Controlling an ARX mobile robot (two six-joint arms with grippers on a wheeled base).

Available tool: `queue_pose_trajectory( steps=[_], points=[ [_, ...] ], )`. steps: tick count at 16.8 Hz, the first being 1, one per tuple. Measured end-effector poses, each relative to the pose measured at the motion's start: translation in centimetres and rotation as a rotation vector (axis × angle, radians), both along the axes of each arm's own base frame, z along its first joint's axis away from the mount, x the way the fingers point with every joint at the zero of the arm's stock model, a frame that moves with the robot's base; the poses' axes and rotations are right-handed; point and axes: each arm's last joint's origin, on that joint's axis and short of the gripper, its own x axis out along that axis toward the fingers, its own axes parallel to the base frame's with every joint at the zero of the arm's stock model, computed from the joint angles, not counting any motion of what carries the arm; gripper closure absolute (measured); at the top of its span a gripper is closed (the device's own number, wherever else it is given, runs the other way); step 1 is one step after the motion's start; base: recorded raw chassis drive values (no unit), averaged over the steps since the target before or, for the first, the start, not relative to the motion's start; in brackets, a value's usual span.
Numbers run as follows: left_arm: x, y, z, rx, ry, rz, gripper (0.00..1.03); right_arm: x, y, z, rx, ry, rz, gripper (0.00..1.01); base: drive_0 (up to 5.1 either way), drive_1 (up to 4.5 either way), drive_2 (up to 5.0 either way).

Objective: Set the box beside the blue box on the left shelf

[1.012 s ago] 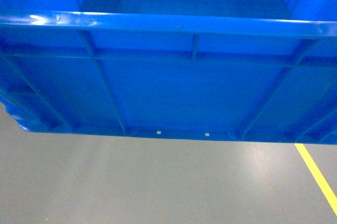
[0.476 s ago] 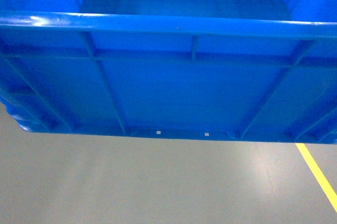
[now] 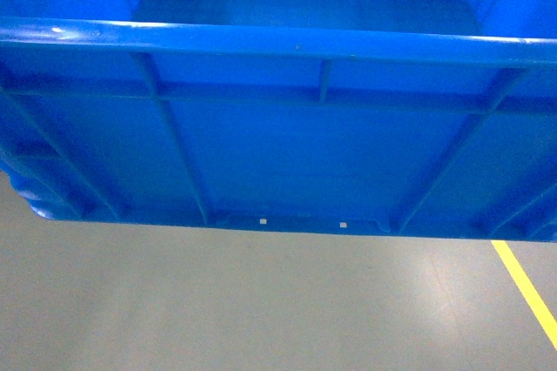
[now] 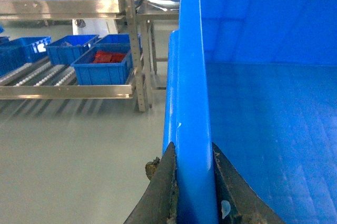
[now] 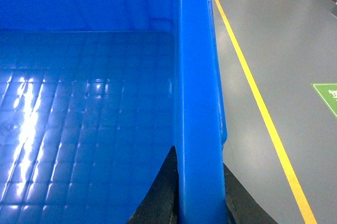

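Box (image 3: 287, 145) hangs above the floor, filling the frame's top; left gripper (image 4: 194, 182) and right gripper (image 5: 197, 187) each clamp a side rim. Looks stiff, empty, light, slick; rims seem the sensible hold.

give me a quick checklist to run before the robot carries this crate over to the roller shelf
1. Left gripper clamped on the crate rim: ok, a finger sits on each side of the wall.
2. Right gripper clamped on the opposite rim: ok, same straddling hold.
3. Crate clear of the floor: ok, the head view shows grey floor below its bottom edge.
4. Crate empty: ok, both wrist views show a bare inside.
5. Free spot on the roller shelf beside the small blue bins: cannot tell, only part of the rack shows.
6. Path ahead: cannot tell, the crate blocks most of the head view.
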Motion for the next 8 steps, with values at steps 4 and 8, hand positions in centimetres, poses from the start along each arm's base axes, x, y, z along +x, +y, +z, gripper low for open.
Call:
queue_pose_trajectory(
  steps=[4, 8],
  points=[
    [0.00, 0.00, 0.01, -0.001, -0.001, 0.000, 0.93, 0.00, 0.00, 0.06, 0.001, -0.006, 0.000, 0.93, -0.1, 3.99, -4.1],
    [0.00, 0.00, 0.01, -0.001, -0.001, 0.000, 0.93, 0.01, 0.00, 0.05, 0.000, -0.006, 0.000, 0.93, -0.1, 3.98, -4.1]
  ],
)
